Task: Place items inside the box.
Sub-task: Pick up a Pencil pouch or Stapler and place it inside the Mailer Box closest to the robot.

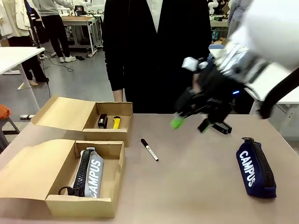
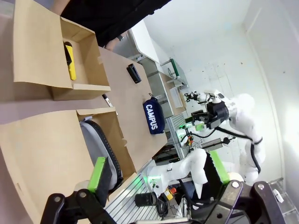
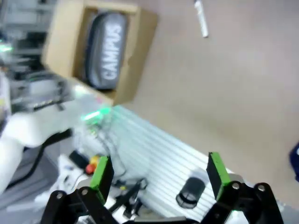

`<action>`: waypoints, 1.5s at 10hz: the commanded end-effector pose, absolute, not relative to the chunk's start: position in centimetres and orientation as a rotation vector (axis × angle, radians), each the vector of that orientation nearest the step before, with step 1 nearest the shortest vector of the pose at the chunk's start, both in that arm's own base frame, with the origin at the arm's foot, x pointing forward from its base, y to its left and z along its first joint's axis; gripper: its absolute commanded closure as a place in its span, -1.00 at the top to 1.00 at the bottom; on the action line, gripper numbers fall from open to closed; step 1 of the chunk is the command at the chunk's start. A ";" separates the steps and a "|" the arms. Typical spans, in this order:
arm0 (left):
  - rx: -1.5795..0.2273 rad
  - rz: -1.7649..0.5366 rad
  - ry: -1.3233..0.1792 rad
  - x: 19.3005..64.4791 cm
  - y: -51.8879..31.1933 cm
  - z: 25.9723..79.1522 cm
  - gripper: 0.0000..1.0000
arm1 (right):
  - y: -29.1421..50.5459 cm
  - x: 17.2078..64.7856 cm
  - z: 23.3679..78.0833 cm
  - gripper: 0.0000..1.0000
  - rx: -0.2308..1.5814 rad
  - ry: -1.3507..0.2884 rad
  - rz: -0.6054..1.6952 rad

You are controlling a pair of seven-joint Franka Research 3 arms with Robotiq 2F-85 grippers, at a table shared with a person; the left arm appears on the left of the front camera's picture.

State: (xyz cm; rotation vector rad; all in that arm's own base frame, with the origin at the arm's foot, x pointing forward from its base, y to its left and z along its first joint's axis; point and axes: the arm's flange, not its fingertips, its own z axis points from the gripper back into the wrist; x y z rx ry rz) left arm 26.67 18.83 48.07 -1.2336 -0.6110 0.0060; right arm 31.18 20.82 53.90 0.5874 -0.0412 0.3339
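Observation:
Two open cardboard boxes stand at the table's left. The near box holds the grey "CAMPUS" pouch. Inside the far box lie a black stapler and the yellow-and-black utility knife. The black marker lies on the table's middle. At the right lies the navy pouch. My right gripper hangs open and motion-blurred above the table's far right, holding nothing. My left gripper is open held back from the near box.
A person in dark clothing stands at the far edge behind the boxes. A small black object lies on the table under my right gripper. Both box lids fold out to the left.

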 end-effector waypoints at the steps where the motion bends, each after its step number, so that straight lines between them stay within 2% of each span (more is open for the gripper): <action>1: -1.246 -0.008 -0.632 26.7 18.8 48.3 1.00 | 12.4 33.5 53.1 1.00 0.772 0.056 0.145; 3: -1.246 -0.008 -0.632 26.7 18.8 48.3 1.00 | 3.4 33.4 52.1 1.00 1.095 0.043 0.113; 4: -1.246 -0.008 -0.632 26.7 18.8 48.3 1.00 | -1.0 33.3 50.7 1.00 1.149 0.022 -0.041; 5: -1.246 -0.008 -0.632 26.7 18.8 48.3 1.00 | -6.3 33.5 48.3 1.00 1.218 -0.072 -0.173; 6: -1.246 -0.008 -0.632 26.7 18.8 48.3 1.00 | -10.0 33.1 46.1 1.00 1.349 -0.143 -0.159; 8: -1.246 -0.008 -0.632 26.7 18.8 48.3 1.00 | -15.7 32.3 38.8 1.00 1.438 -0.255 -0.228; 9: -1.246 -0.008 -0.632 26.7 18.8 48.3 1.00 | -17.2 31.7 34.2 1.00 1.494 -0.327 -0.373; 10: -1.246 -0.008 -0.632 26.7 18.8 48.3 1.00 | -15.2 30.7 42.1 1.00 1.349 -0.197 -0.277; 15: -1.246 -0.008 -0.632 26.7 18.8 48.3 1.00 | -15.2 30.7 42.1 1.00 1.349 -0.197 -0.277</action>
